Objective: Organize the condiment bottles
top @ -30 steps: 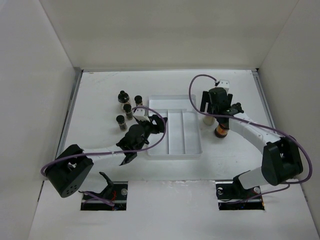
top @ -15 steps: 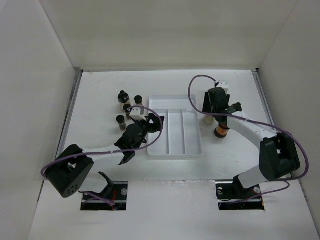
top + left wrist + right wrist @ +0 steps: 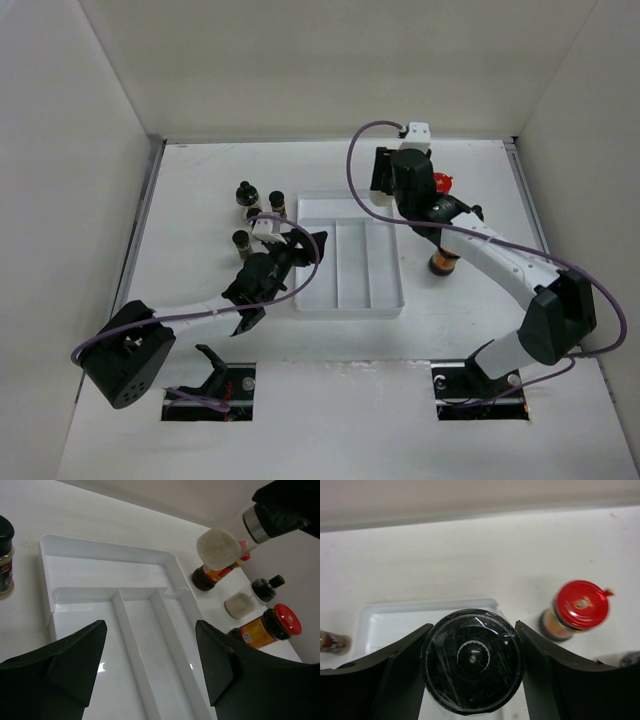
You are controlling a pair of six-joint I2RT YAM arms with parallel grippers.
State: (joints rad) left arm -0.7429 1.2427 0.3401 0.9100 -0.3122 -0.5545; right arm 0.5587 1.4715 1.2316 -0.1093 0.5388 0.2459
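You've got the tray (image 3: 380, 270) dead centre; small jars (image 3: 241, 241) cluster just left of it; one bottle (image 3: 472, 660) hangs in the air over its far-right corner; other bottles (image 3: 441, 262) stand off its right side.

Free tray (image 3: 350, 272) between bottle clusters (image 3: 241, 240)

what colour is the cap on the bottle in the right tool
Black, on the bottle; clearest in the right wrist view.

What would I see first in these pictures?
A black-capped bottle hangs in the air, pinched in the right arm's jaws above the far right corner of the white tray. Right of the tray stand two bottles with bright red caps. The left arm's jaws gape open at the tray's left edge.
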